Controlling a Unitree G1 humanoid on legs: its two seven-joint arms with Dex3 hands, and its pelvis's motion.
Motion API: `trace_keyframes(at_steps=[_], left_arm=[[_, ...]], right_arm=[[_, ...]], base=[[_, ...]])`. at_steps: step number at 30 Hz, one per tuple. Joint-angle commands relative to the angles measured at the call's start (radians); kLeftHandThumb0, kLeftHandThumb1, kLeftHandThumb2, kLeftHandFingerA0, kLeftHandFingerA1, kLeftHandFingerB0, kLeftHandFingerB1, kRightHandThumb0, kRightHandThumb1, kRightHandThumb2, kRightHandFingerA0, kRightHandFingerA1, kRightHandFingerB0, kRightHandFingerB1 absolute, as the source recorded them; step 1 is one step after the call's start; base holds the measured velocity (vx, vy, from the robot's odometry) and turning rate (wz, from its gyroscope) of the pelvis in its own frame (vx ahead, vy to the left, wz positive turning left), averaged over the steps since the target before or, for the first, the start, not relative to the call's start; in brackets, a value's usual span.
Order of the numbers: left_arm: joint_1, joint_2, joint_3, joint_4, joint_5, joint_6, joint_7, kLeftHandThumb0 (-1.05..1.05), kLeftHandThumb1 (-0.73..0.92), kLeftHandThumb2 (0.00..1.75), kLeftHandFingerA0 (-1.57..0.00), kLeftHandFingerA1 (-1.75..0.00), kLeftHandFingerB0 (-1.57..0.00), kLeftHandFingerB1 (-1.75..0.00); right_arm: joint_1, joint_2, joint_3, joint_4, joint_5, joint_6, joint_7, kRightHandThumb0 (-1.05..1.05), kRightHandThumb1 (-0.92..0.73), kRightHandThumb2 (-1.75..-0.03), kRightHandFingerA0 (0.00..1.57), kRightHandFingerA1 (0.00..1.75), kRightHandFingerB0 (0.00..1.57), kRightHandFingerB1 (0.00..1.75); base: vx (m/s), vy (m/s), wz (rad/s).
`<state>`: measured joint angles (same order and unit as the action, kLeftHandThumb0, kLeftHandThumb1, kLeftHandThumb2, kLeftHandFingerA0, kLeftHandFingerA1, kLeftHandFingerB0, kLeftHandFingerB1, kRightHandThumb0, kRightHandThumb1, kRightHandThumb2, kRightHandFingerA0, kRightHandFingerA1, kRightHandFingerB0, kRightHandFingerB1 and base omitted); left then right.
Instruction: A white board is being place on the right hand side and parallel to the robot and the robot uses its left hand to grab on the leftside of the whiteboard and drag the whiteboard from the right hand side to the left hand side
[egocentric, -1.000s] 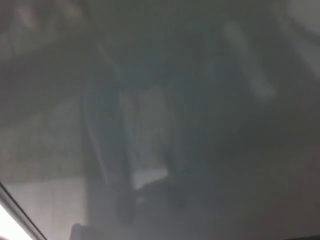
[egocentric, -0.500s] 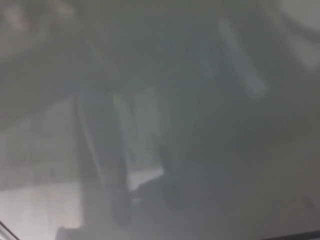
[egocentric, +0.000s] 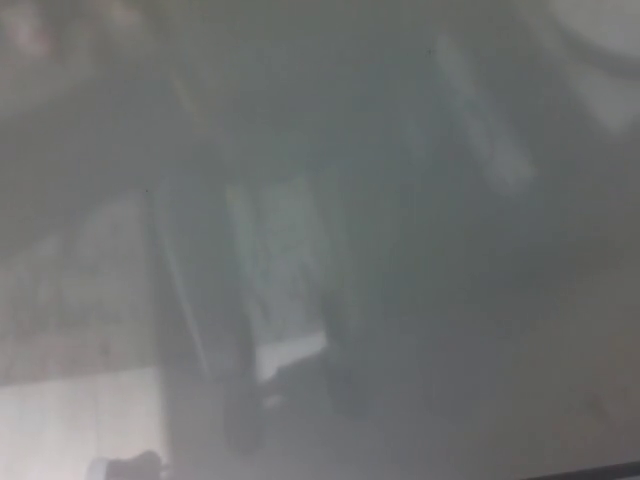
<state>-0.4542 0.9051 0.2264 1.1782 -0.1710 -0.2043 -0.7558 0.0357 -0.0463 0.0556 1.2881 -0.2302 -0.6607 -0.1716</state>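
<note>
The whiteboard (egocentric: 420, 300) fills almost the whole head view as a grey, glossy, badly blurred surface. Dim reflections lie on it: a dark upright shape (egocentric: 200, 310) left of centre and a paler patch (egocentric: 285, 270) beside it. A thin dark line (egocentric: 600, 468) at the bottom right looks like the board's edge. At the bottom left sits a small dark blob (egocentric: 125, 466) with a pale spot, too blurred to identify. I cannot make out either hand anywhere.
A lighter band (egocentric: 70, 420) runs across the lower left and a pale area (egocentric: 600, 40) shows at the top right. Both are too blurred to tell whether they are surface or reflection.
The bright strip with a dark border at the bottom left corner has slid out of view. The reflections and the dark blob have drifted slightly left.
</note>
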Motion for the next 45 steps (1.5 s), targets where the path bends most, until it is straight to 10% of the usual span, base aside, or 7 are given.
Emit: trace_keyframes(at_steps=[1,8,9,10,27,34,45], left_arm=[[-0.003,0.037,0.004,-0.026,0.029,-0.026,0.024,0.09,0.79,0.65,-0.76,-0.72,-0.72,-0.58],[-0.007,0.022,0.027,-0.024,0.006,-0.006,0.006,-0.01,0.78,0.6,-0.63,-0.57,-0.55,-0.46],[-0.015,0.021,0.025,-0.025,0.002,0.025,-0.027,-0.19,0.68,0.63,-0.09,-0.33,-0.11,-0.27],[-0.005,0.017,0.03,-0.036,-0.004,0.018,-0.038,-0.23,0.48,0.66,0.0,0.0,0.0,0.0],[0.364,-0.457,0.338,-0.227,-0.223,0.088,0.147,-0.46,0.63,0.58,0.0,0.0,0.0,0.0],[0.571,-0.72,0.283,-0.329,-0.202,0.056,0.232,-0.33,0.62,0.65,0.0,-0.11,0.0,-0.14],[0.767,-0.845,0.071,-0.396,-0.073,-0.068,0.261,-0.4,0.58,0.71,-0.05,-0.22,-0.06,-0.21]], right_arm=[[0.005,-0.011,-0.007,0.004,0.007,0.004,-0.002,-0.55,-0.84,-0.68,0.85,0.95,0.42,0.93],[0.001,-0.009,-0.004,0.008,0.002,0.011,-0.005,-0.58,-0.83,-0.68,0.82,0.97,0.43,0.94],[0.001,-0.01,-0.005,0.007,0.003,0.009,-0.005,-0.58,-0.85,-0.64,0.81,0.96,0.44,0.95],[0.0,-0.009,-0.005,0.007,0.003,0.009,-0.006,-0.58,-0.83,-0.69,0.85,0.97,0.43,0.95],[0.018,-0.002,-0.007,0.007,0.006,0.002,-0.006,-0.56,-0.82,-0.7,0.82,0.97,0.42,0.95],[0.023,0.001,0.007,0.009,-0.01,0.0,-0.019,-0.53,-0.82,-0.72,0.93,0.97,0.42,0.92],[0.026,0.007,0.011,0.011,-0.008,0.01,-0.025,-0.52,-0.83,-0.7,0.88,0.96,0.43,0.93]], base=[[0.0,0.0,0.0],[0.0,0.0,0.0],[0.0,0.0,0.0],[0.0,0.0,0.0],[0.0,0.0,0.0],[0.0,0.0,0.0],[0.0,0.0,0.0]])
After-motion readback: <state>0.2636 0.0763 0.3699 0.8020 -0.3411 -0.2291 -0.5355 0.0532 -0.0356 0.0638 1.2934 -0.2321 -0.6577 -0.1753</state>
